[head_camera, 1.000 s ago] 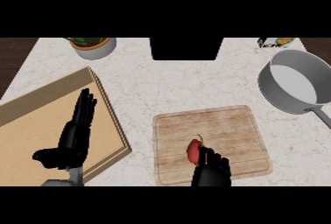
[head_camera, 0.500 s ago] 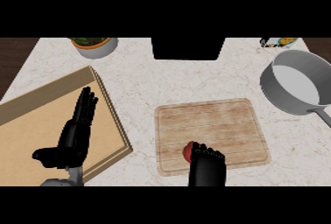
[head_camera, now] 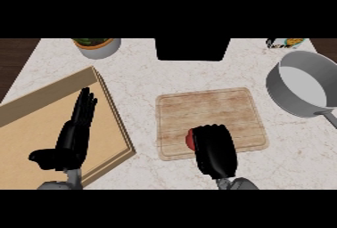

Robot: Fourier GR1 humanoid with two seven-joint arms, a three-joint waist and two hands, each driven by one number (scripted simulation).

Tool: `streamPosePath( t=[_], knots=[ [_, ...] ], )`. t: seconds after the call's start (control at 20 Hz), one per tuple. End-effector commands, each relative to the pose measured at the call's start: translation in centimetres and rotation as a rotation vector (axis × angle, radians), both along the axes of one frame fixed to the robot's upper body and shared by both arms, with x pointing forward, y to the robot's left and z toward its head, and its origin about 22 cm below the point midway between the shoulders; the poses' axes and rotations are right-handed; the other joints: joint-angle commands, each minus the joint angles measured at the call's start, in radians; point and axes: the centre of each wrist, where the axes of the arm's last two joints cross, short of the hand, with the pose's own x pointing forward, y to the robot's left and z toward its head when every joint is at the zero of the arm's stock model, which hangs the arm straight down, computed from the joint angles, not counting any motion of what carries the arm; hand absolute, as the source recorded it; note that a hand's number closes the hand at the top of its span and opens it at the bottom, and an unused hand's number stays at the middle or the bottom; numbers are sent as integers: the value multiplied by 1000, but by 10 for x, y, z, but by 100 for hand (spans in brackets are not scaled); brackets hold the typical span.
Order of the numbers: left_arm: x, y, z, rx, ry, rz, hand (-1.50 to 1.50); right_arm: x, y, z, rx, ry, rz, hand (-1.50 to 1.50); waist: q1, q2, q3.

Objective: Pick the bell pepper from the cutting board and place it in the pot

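- Though mostly hidden, the bell pepper (head_camera: 189, 140) shows as a red sliver at the near-left part of the cutting board (head_camera: 211, 107); I see only its left edge past my right hand (head_camera: 214, 149).
- Right hand covers the pepper, fingers curled over and round it, palm down on the board's near edge.
- Cutting board lies flat mid-counter, pale wood, bare apart from the pepper and hand.
- Pot (head_camera: 304, 87) sits to the far right, well apart from the board, grey, handle running toward the near right edge.
- Left hand (head_camera: 71, 138) rests at the left over a large wooden tray (head_camera: 26, 133), fingers straight, holding nothing.
- White bowl (head_camera: 97, 46) with something green inside stands at the far left.
- Marbled counter (head_camera: 145, 71) under it all.
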Motion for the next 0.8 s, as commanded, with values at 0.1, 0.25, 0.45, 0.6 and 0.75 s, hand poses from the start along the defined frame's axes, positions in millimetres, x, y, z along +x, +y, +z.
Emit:
streamPosePath(
  t=[0.1, 0.25, 0.45, 0.6, 0.75],
  knots=[
    [7, 9, -10, -4, 15, 21, 0, 14, 16, 50, 86, -195, 51, 150, -15, -2, 3],
    [1, 2, -2, -13, 2, 27, 0, -5, 3, 87, 99, -296, 0, 150, -21, -6, 3],
    [2, 18, -3, 1, 4, 22, 0, -10, -18, 90, 33, -324, -120, 150, -20, -3, 3],
    [-22, 2, -17, 0, 11, 8, 0, -1, -47, 110, 37, -361, -217, 150, -16, -4, 3],
    [-14, -4, -15, -4, 5, 20, 0, -3, -57, 130, 27, -358, -255, 150, -16, -4, 3]
  ],
)
